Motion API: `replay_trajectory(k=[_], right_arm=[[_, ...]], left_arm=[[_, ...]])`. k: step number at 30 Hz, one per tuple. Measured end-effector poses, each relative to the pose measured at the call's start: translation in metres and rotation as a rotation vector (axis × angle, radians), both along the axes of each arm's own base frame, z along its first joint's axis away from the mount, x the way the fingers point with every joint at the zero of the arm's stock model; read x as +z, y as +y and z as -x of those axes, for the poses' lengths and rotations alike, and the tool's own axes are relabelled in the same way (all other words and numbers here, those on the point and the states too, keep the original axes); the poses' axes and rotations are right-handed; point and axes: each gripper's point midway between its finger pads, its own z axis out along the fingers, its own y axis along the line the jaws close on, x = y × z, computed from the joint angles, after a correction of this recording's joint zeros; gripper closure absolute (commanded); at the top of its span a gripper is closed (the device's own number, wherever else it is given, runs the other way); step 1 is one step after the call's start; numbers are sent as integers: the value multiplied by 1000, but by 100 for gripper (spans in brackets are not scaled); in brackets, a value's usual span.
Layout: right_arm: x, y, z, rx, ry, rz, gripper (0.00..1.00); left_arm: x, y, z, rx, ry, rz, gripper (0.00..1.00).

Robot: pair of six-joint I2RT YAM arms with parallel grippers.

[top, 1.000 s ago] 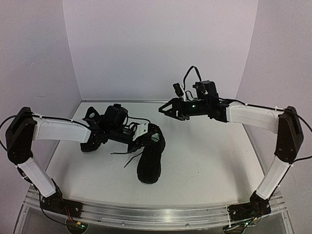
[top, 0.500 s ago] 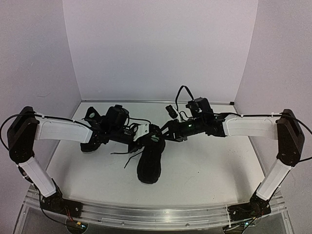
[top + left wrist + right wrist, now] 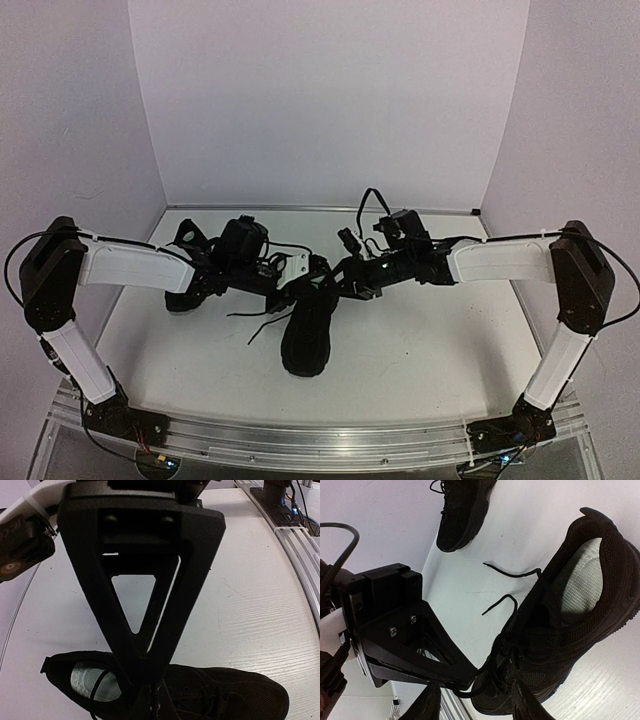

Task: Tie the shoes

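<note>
One black shoe [image 3: 305, 340] lies in the middle of the table, toe towards the near edge; it also shows in the left wrist view [image 3: 225, 690] and the right wrist view [image 3: 570, 615]. My left gripper [image 3: 310, 272] [image 3: 153, 700] is shut over its tongue, pinching a lace [image 3: 492, 667] that runs taut from the eyelets to its tip [image 3: 465, 675]. My right gripper [image 3: 342, 272] [image 3: 477, 707] is open, its fingers [image 3: 427, 705] either side of that held lace and just above the shoe. Two loose lace ends [image 3: 512, 573] lie on the table. The second shoe [image 3: 185, 297] [image 3: 462, 510] lies to the left, partly under my left arm.
The table [image 3: 430, 350] is white with lilac walls on three sides. An aluminium rail [image 3: 320, 440] with the arm bases runs along the near edge and shows in the left wrist view [image 3: 295, 535].
</note>
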Motion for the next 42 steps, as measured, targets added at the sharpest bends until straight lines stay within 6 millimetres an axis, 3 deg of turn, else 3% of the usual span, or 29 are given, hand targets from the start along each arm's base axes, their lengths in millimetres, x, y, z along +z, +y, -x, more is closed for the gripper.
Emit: replay_trajectory(k=[11, 16, 23, 25, 28, 32, 36, 40, 42], right_arm=[[2, 2, 2, 5, 15, -17, 77], [3, 4, 2, 14, 19, -32, 81], [0, 7, 3, 23, 37, -41, 100], [1, 7, 3, 27, 33, -45, 100], [1, 8, 3, 24, 33, -45, 100], [0, 7, 1, 11, 27, -38, 100], [-4, 6, 1, 3, 28, -27, 100], [-8, 4, 2, -3, 33, -17, 100], [-8, 4, 1, -5, 32, -16, 100]], left_arm=[[4, -2, -3, 7, -15, 11, 100], [3, -2, -3, 7, -14, 10, 100], [-3, -2, -5, 12, -6, -2, 100], [-3, -2, -6, 14, -6, -4, 92], [-4, -2, -6, 21, 0, -6, 72], [-7, 3, -10, 54, 2, -33, 57], [1, 25, -19, 126, 30, -65, 37], [24, 71, -51, 284, 32, -68, 36], [24, 94, -67, 373, 32, -106, 38]])
